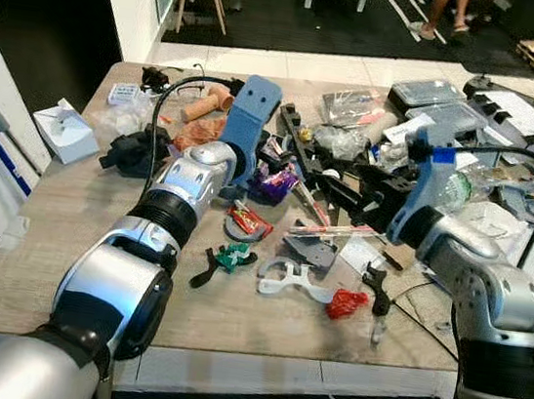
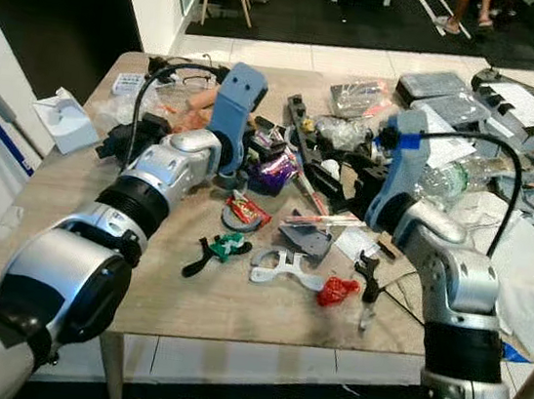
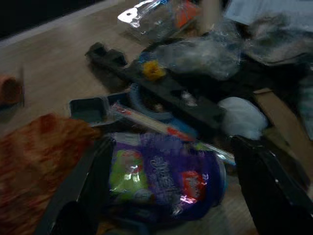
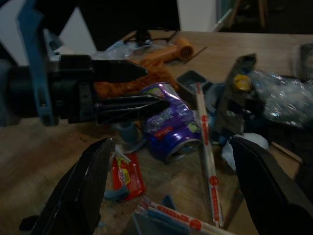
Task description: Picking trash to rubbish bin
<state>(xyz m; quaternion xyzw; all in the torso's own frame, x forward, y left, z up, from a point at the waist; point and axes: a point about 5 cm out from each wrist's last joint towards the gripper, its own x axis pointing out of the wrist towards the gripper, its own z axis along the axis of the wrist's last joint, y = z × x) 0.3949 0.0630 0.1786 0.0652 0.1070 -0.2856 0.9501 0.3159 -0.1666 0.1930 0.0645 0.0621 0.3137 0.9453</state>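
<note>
A shiny purple drink can (image 3: 161, 176) lies among clutter at the middle of the wooden table (image 1: 56, 231). My left gripper (image 3: 171, 147) is open, with one finger on each side of the can and low over it. The right wrist view shows the same black fingers (image 4: 132, 105) with their tips at the can (image 4: 168, 122). My right gripper (image 4: 172, 142) hovers open just to the right of it, pointing at the can, nothing between its fingers. A red wrapper (image 1: 247, 219) and a crumpled red scrap (image 1: 345, 303) lie nearer the front.
Around the can are a long black part (image 1: 309, 141), a chopstick sleeve (image 1: 332, 231), a white plastic piece (image 1: 291, 281) and a green-black clip (image 1: 230, 257). A plastic bottle (image 1: 461, 186) and boxes crowd the right; a tissue box (image 1: 64, 131) sits far left. A person's feet (image 1: 442, 26) stand beyond.
</note>
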